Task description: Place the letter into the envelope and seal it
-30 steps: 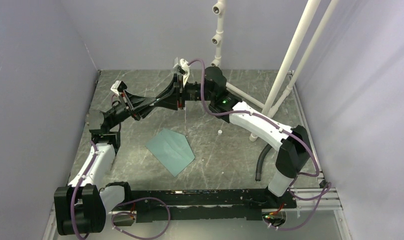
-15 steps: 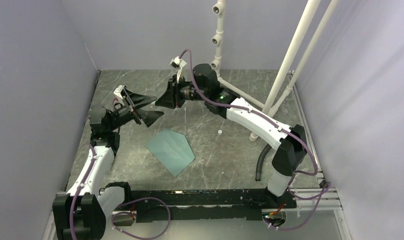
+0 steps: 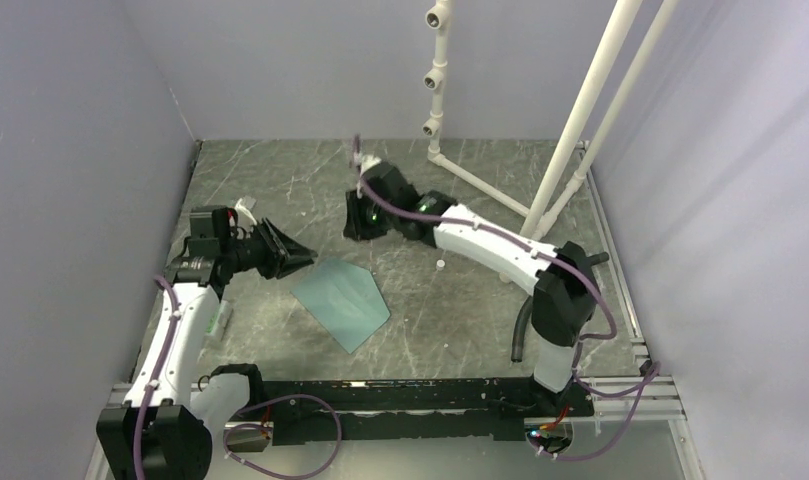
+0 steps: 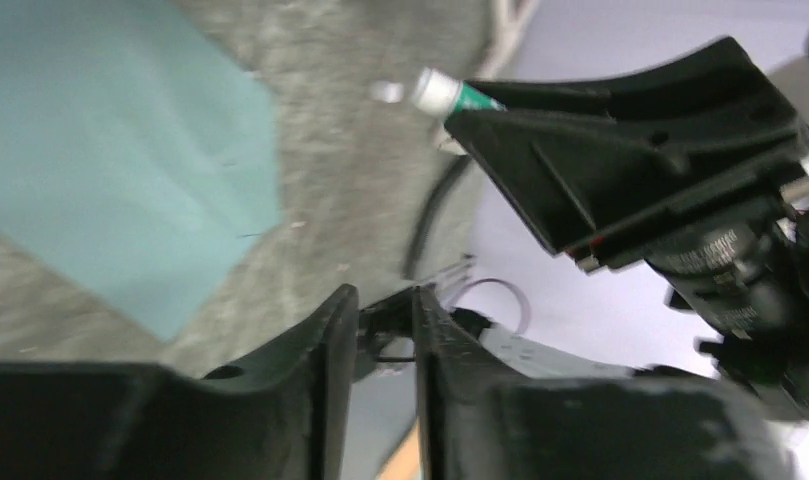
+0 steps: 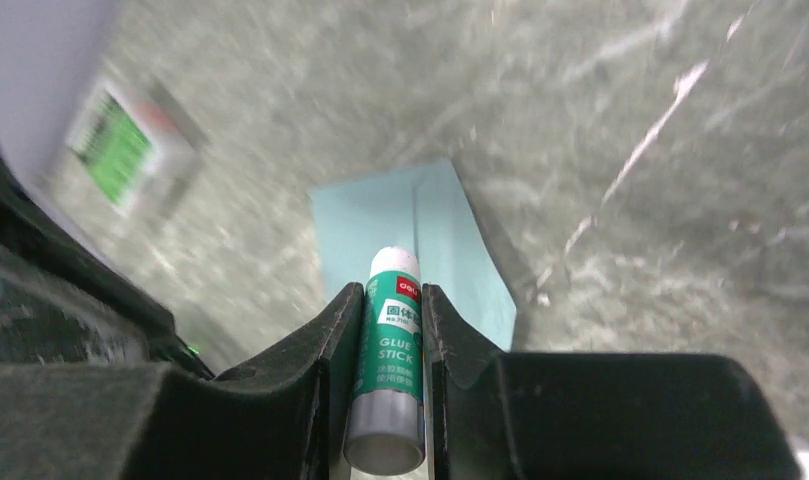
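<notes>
Lab cell: plain walls [image 3: 280,60], pipe frame [image 3: 587,100]

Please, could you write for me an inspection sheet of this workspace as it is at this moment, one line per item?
Surface: dark veined tabletop, scratched; no spill seen.
Job's things: envelope lies flat, touched by neither gripper; letter not seen in any view.
Clutter: small green-and-white packet by the wall; small white piece to the right of the envelope.
Grippers: right gripper shut on a glue stick, pointing toward the envelope; left gripper with jaws slightly apart, nothing between them.
Cables: purple cables along both arms; black hose lying by the right arm.
Surroundings: white pipe frame; plain walls.
</notes>
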### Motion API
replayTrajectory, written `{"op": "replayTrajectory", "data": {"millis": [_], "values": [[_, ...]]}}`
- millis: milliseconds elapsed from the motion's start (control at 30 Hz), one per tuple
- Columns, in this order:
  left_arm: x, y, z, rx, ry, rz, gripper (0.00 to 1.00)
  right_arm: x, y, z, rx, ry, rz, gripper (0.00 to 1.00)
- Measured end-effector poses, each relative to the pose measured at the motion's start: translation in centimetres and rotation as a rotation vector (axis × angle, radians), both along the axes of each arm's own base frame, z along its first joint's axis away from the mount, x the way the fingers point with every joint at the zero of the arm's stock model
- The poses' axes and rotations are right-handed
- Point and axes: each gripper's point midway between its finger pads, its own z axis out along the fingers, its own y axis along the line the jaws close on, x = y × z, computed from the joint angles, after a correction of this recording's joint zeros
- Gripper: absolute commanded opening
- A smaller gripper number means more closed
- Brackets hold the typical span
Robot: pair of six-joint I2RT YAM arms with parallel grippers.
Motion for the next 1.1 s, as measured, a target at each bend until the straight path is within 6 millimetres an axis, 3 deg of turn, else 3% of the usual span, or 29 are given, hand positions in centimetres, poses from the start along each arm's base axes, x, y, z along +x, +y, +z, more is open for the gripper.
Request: {"op": "replayTrajectory", "data": {"millis": [100, 200, 267, 600, 767, 1000, 1100], "values": [[-0.6, 0.7, -3.6, 0.071, 0.073, 0.006, 0.05, -2.6, 0.2, -4.3, -0.129, -0.026, 0.044, 0.0], [-1.3, 1.0, -7.7, 0.103, 0.176, 0.001, 0.02, -5.7, 1.1, -7.8, -0.24, -0.055, 0.119, 0.0], [-1.4, 1.3, -9.8, 0.119, 0.241, 0.001, 0.02, -7.1, 1.8, -9.1, -0.276, -0.067, 0.164, 0.0], [0.7, 2.3, -16.4, 0.186, 0.384, 0.002, 0.02, -7.0, 2.8, -14.7, -0.418, -0.048, 0.213, 0.0], [0.9, 2.8, -18.1, 0.222, 0.421, 0.01, 0.02, -7.2, 3.1, -16.1, -0.463, -0.002, 0.236, 0.0], [0.5, 3.5, -20.8, 0.268, 0.496, 0.015, 0.03, -7.4, 3.6, -15.8, -0.479, 0.022, 0.263, 0.0], [0.5, 3.4, -21.1, 0.26, 0.509, 0.013, 0.03, -7.4, 4.0, -16.1, -0.489, 0.032, 0.276, 0.0]]}}
